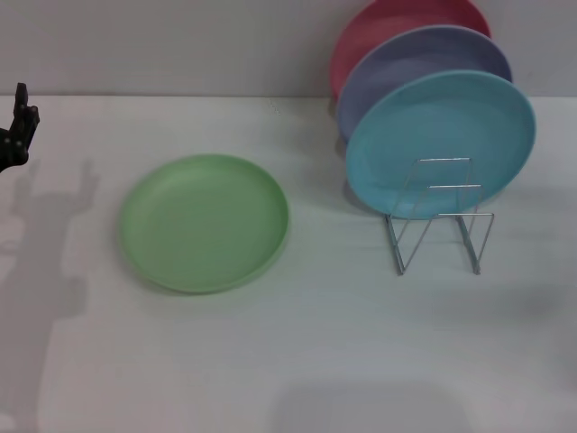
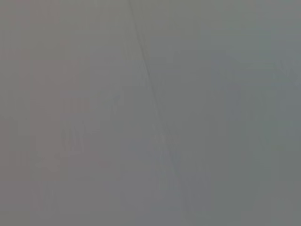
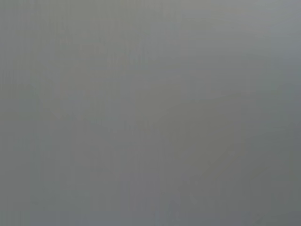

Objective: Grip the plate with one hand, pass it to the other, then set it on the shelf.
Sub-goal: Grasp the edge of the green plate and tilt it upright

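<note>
Head view: light green plate [image 1: 206, 222] lies flat on the white table [image 1: 297, 361], left of centre. Wire shelf [image 1: 439, 215] stands to its right, well apart, with turquoise plate [image 1: 442, 142], lavender plate [image 1: 416, 72] and pink plate [image 1: 397, 32] upright in it, front slots free. Left gripper [image 1: 16, 131] sits at the left edge, clear of the plate; can't tell how its fingers stand. Left wrist view: plain grey surface, maybe a faint line. Right wrist view: plain grey, nothing to identify.
</note>
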